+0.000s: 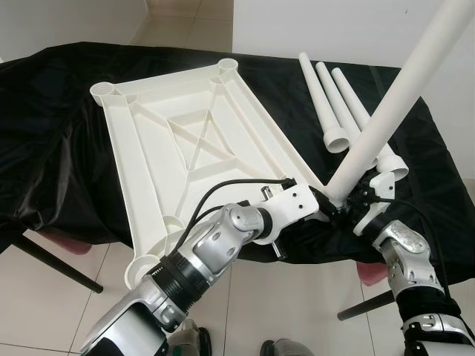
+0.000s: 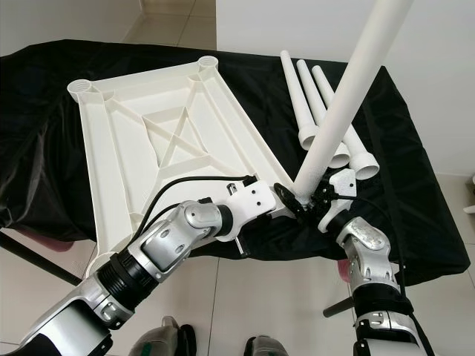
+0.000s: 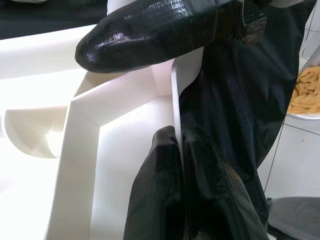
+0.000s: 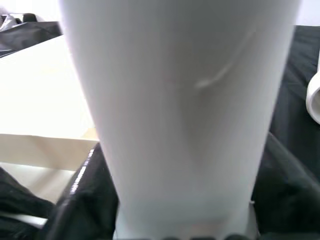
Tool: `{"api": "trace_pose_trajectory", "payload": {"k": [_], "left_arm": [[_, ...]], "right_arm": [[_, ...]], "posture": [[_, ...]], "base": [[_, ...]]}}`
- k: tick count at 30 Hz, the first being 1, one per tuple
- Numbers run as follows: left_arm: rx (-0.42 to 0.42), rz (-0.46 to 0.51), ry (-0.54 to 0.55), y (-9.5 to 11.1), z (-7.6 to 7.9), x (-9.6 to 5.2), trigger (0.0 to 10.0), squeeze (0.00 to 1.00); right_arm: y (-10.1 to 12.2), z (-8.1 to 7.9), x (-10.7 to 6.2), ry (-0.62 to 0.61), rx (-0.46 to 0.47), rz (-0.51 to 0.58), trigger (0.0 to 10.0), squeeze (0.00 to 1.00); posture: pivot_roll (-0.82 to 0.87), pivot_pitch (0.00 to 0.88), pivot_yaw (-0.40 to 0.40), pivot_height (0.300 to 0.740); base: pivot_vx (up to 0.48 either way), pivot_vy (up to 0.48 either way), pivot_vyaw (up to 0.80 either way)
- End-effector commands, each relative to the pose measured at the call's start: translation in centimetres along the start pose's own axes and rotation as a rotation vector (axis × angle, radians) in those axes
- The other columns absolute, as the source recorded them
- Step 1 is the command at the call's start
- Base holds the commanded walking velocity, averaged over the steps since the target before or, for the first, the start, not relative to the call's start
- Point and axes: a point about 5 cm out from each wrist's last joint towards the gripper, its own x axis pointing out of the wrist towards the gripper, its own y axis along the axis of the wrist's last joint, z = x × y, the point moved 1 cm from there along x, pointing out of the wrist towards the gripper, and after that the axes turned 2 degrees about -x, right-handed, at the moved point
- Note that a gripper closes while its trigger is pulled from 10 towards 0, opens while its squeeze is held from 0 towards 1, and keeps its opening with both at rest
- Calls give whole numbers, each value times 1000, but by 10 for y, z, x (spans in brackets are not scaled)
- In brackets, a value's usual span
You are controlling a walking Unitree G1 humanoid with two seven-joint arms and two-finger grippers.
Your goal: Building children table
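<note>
Three spare legs lie beside tabletop.

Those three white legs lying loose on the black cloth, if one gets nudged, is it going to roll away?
Probably yes. The three spare legs are smooth round tubes, so a sideways nudge would likely roll one across the black cloth. Their flared open ends may curve that roll. They look hollow, so probably light and stiff.

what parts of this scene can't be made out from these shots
- Top of the held leg: cut off by the upper edge in both eye views.
- Near right corner socket of the tabletop: hidden behind the left gripper and the leg's foot.
- Right gripper: fingers mostly covered by the leg in the right wrist view.
</note>
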Motion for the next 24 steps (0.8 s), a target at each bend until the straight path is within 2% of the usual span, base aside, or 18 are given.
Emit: {"api": "trace_pose_trajectory", "payload": {"k": [1,9,10,14,15,16,18,24], "left_arm": [[25,-11,-91,-1,9,0,10000,0],[21,-8,-89,0,9,0,10000,0],[21,-8,-88,0,9,0,10000,0],[19,-7,-87,1,8,0,10000,0],[18,-6,-85,1,8,0,10000,0],[18,-6,-85,1,8,0,10000,0],[16,-5,-85,1,9,0,10000,0],[14,-7,-87,1,9,0,10000,0]], "right_arm": [[0,18,-13,-111,6,4,0,0],[-1,19,-15,-156,1,-2,0,0],[-2,19,-15,-179,1,-14,10000,0],[-1,18,-11,-243,-3,-12,10000,0],[-3,16,-6,-334,-2,-30,10000,0],[-3,16,-6,-334,-2,-30,10000,0],[-5,14,-1,-422,15,-47,10000,0],[0,7,8,-500,31,-26,10000,0]], "posture": [[-48,73,41,740],[-48,80,37,740],[-48,82,35,740],[-48,84,34,740],[-46,87,33,740],[-46,87,33,740],[-45,88,34,740],[-43,87,37,740]], "base": [[0,0,0],[0,0,0],[0,0,0],[0,0,0],[0,0,0],[0,0,0],[0,0,0],[0,0,0]]}}
